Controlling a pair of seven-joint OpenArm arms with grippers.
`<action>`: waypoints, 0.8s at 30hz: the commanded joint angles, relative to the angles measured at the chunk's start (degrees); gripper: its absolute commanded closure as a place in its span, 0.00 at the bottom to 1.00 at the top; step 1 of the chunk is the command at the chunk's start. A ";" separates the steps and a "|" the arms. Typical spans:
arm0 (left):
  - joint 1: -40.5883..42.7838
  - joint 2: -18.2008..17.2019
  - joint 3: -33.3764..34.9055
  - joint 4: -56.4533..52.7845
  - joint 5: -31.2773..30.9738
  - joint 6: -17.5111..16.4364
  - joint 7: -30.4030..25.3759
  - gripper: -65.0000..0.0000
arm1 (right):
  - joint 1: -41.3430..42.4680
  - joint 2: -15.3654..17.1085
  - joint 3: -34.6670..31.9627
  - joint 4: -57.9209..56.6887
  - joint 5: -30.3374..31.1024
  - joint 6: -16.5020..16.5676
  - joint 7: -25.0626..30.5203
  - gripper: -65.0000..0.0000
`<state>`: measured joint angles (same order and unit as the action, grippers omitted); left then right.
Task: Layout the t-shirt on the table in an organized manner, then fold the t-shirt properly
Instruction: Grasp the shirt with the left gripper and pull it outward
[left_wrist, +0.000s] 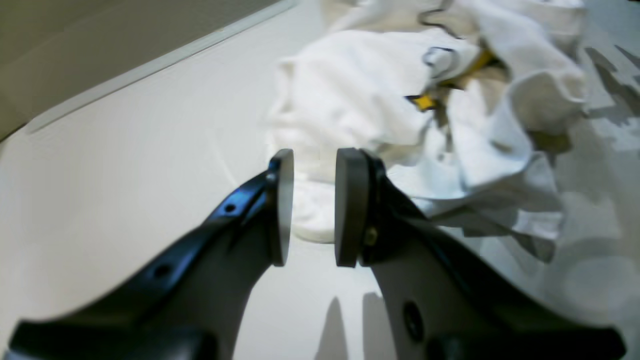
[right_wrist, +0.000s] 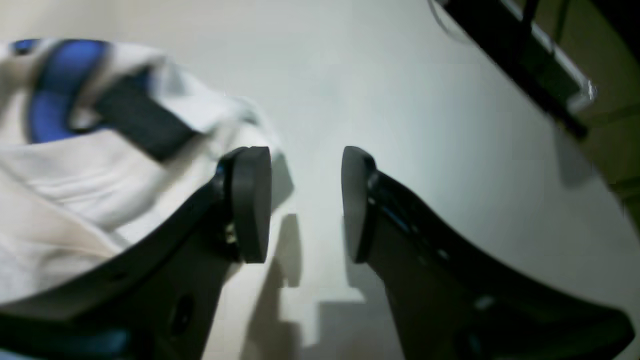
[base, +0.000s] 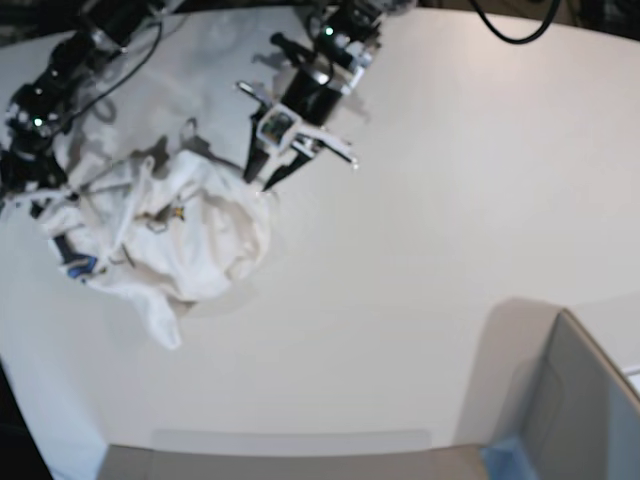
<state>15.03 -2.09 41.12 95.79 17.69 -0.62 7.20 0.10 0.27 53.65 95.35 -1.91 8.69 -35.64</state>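
The t-shirt (base: 170, 235) lies crumpled in a heap at the left of the white table (base: 420, 230). My left gripper (base: 262, 178) hovers at the heap's upper right edge. In the left wrist view its jaws (left_wrist: 312, 205) stand open and hold nothing, with the white cloth (left_wrist: 400, 110) and its yellow print just beyond the pads. My right gripper (right_wrist: 306, 202) is open too, over bare tabletop. Beside its left finger the t-shirt (right_wrist: 90, 165) shows blue print and a black tag. In the base view my right arm (base: 35, 120) reaches down to the heap's left side.
A grey box corner (base: 580, 400) stands at the lower right of the table. The table's curved edge (left_wrist: 150, 65) runs behind my left gripper. A dark bar (right_wrist: 525, 60) crosses the upper right of the right wrist view. Cables (base: 510, 25) hang at the far edge.
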 joint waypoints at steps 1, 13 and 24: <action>-1.09 0.72 1.03 0.43 -0.42 0.75 0.23 0.76 | 0.39 0.83 1.87 1.04 1.34 0.06 1.57 0.64; -12.08 0.64 4.19 -4.49 -13.87 0.93 6.47 0.61 | -5.24 1.09 4.33 1.22 5.03 0.06 1.57 0.64; -21.49 0.29 3.93 -14.07 -30.84 0.84 16.40 0.59 | -6.30 1.09 4.42 1.22 4.86 0.06 1.66 0.64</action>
<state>-5.89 -2.22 45.10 81.34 -12.62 0.23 24.05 -6.70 0.47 57.91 95.42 2.76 8.62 -35.40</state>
